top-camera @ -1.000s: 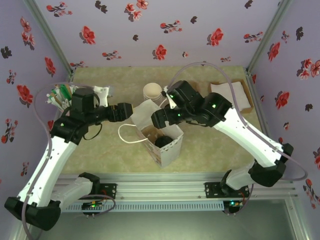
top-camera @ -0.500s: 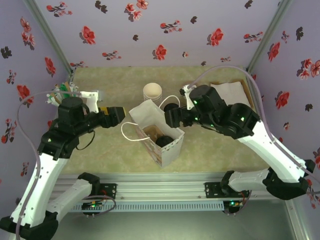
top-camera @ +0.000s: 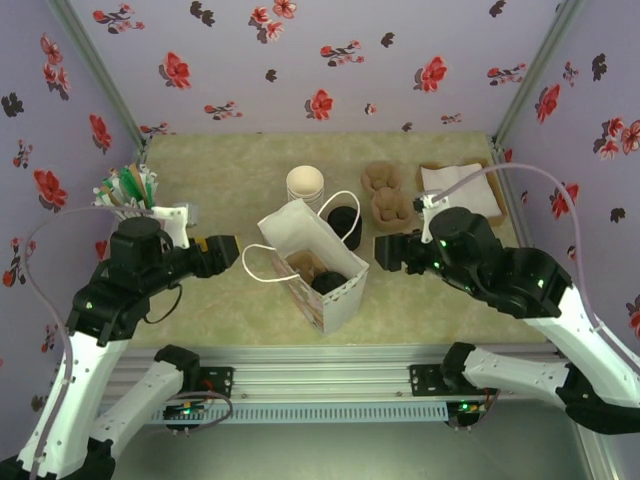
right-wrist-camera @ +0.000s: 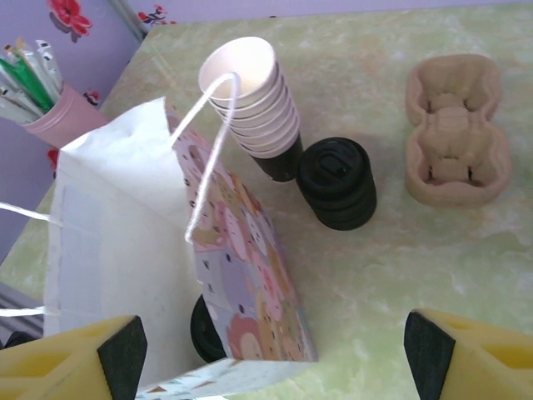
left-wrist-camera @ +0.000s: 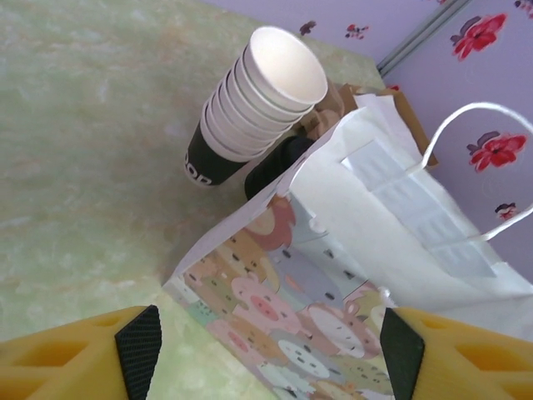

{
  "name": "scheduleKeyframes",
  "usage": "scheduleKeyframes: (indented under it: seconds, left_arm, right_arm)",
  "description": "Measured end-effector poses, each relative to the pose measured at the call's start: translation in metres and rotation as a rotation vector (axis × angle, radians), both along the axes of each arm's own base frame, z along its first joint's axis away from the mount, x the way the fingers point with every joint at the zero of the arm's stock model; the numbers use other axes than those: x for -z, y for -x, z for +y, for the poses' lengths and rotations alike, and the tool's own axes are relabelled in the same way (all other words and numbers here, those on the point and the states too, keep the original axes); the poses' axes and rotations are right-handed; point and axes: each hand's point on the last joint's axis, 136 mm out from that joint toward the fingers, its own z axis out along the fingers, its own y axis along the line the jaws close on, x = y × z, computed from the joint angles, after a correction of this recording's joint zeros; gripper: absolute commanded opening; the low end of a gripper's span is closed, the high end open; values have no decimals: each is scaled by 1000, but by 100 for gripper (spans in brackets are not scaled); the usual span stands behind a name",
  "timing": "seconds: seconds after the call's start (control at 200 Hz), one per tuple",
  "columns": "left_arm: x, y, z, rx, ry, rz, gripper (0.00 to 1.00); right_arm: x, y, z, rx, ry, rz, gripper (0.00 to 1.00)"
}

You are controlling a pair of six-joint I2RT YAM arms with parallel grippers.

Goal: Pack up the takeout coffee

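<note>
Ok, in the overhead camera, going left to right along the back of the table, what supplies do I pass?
Bundle of stirrers → stack of paper cups → stack of black lids → cardboard cup carriers → napkins

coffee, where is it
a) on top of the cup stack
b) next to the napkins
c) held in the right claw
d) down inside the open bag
d: from above, the coffee shows as a black lid low between the walls of the open bag.
</note>
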Motion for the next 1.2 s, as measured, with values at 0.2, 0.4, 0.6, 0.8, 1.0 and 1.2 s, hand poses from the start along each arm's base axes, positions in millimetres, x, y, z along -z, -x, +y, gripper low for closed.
scheduleKeyframes:
  seconds: [0.2,0.4,0.6,0.8,1.0,1.2]
  left_arm:
    - [18,6,3,-15,-3,51,69]
    - [39,9,4,-31,-1,111,69]
    - [64,9,3,-42,1,189,64]
    - [87,7,-4,-39,19,269,54]
    - [109,2,-15,-31,53,336,46]
    - [130,-3,-31,-5,78,390,43]
  right_arm:
    - [28,7,-18,56,20,42,76]
    - [52,14,-30,92,26,86,75]
    - [71,17,-34,116,38,125,72]
    - [96,18,-36,143,72,176,68]
    - [117,21,-40,169,108,224,60]
    - [140,23,-42,183,141,268,57]
